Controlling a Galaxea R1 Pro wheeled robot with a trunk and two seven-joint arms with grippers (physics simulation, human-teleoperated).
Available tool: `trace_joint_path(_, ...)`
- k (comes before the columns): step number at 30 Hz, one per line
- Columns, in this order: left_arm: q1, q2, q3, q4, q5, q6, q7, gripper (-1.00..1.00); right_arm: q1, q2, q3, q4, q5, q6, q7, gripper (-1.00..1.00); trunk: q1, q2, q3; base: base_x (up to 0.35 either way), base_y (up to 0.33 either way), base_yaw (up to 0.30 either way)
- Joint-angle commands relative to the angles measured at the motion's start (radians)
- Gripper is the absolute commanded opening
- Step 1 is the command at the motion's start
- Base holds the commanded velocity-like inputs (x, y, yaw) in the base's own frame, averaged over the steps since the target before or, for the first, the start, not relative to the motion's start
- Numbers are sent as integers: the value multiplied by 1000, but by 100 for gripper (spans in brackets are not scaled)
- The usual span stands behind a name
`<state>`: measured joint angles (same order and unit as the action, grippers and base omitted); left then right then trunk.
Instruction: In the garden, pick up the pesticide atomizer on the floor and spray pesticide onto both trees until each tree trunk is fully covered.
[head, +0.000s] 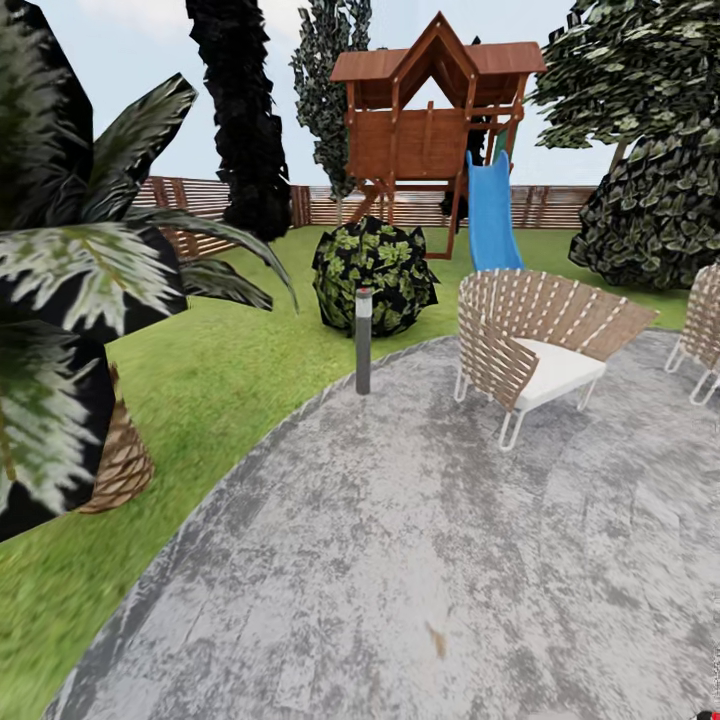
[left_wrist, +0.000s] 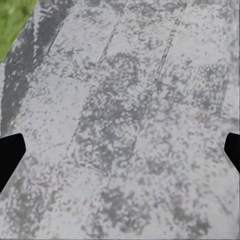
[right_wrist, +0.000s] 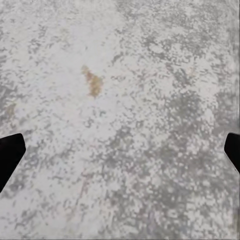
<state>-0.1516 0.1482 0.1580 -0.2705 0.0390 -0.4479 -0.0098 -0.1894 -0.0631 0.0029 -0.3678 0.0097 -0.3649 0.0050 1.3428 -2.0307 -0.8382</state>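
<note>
Mottled grey stone patio (head: 420, 560) beside green lawn (head: 200, 390); woven slatted chair (head: 535, 345), wooden playhouse with blue slide (head: 435, 120) beyond. Both jaws spread wide over paving.

1. Mottled grey stone paving (left_wrist: 130, 125) spreads beneath the left gripper (left_wrist: 120, 150), with faint slab joints running across it.
2. The gripper's two dark fingertips (left_wrist: 10, 155) stand wide apart over the paving, nothing between them.
3. A patch of green grass (left_wrist: 12, 22) borders the paving's far edge.

Mottled grey stone patio (head: 400, 560), green lawn (head: 230, 380) curving alongside, woven chair (head: 530, 340), bollard light (head: 363, 340), wooden playhouse (head: 430, 110) beyond
</note>
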Motion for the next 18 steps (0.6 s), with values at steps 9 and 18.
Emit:
trace_joint_path(9,0,1,0,1,4,-3,-1,100,-1,0,0,1,1,-3,1,100,0,0,-1,282,1,-287)
trace_joint_path(18,0,0,0,1,2,-3,-1,100,-1,0,0,1,0,-3,1,100,0,0,-1,31,0,-287)
